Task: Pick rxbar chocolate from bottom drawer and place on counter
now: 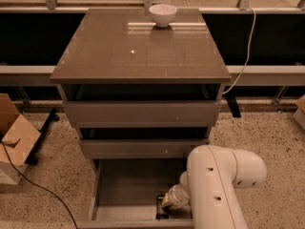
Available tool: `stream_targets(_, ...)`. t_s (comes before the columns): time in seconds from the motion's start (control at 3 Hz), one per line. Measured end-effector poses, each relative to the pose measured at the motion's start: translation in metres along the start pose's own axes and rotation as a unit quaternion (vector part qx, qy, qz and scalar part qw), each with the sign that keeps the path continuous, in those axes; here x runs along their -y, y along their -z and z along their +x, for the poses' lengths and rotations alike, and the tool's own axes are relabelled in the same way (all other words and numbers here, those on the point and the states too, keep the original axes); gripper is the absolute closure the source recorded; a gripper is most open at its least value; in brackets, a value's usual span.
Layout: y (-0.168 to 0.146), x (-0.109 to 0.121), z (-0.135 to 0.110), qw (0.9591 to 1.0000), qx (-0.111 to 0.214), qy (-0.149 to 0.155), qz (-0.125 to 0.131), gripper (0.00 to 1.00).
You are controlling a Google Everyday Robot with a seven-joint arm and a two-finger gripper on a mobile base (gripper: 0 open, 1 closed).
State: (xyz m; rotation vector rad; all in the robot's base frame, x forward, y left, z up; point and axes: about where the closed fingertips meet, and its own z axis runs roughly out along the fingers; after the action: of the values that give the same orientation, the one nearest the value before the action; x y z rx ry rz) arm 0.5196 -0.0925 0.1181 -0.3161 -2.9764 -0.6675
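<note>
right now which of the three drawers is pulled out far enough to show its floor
The bottom drawer: its grey floor is exposed, with the pincer down inside near its front edge. The top drawer and middle drawer show only dark slits.

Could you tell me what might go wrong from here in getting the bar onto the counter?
1. The gripper is low in the bottom drawer, at the rxbar chocolate near the front wall; the bar might slide against that wall instead of lifting.
2. The middle drawer juts out above; rising too far back could clip it.
3. A white bowl sits on the counter; place clear of it.
</note>
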Motion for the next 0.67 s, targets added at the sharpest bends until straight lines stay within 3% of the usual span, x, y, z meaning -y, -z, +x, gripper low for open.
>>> stream_targets(0.33,0.0001,0.0,0.0,1.0,0.0,0.0,0.0,0.88)
stream_targets(0.67,-0.0015,0.0019,0.0013,0.9999,0.008,-0.006,0.002,1.0)
